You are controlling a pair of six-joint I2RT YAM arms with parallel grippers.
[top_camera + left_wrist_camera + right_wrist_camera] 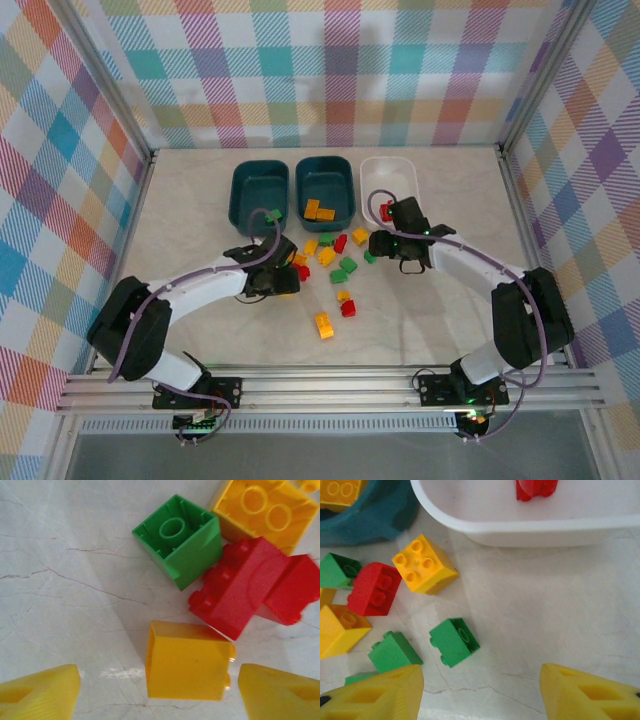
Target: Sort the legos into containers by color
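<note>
Teal plastic twice and white once along the far edge of the bench [450,320]: three bins in a row. In the left bin [248,185], one green lego [272,214] at the near right corner, inside or on the rim hard to tell. In the middle bin [330,180], a few yellow legos [318,210]. In the white bin [400,172], a single red lego [535,489]. Reads as an early stage: colours assigned, only a handful dropped in.

Loose at mid-bench: a mixed pile [330,255] of green, yellow and red, most of the set by the look of it. Nearer the near edge, a yellow straggler [324,326] with a red one [348,308] just beside.

Left gripper [159,687] closing, fingers [40,695] wide and low over the bench, straddling a yellow brick [187,667] without clamping it: gap plain on one side, narrow on the other. Just beyond, a green brick [182,542] and two red bricks [240,587]. Probably bound for the middle bin.

Right gripper [482,680] released and empty, close to the white bin's near wall, with a green block [454,641] just ahead of its fingers [590,695]. Would belong in the left bin.

No brand, label or writing legible anywhere: studs blank at this sharpness, bins unmarked.
</note>
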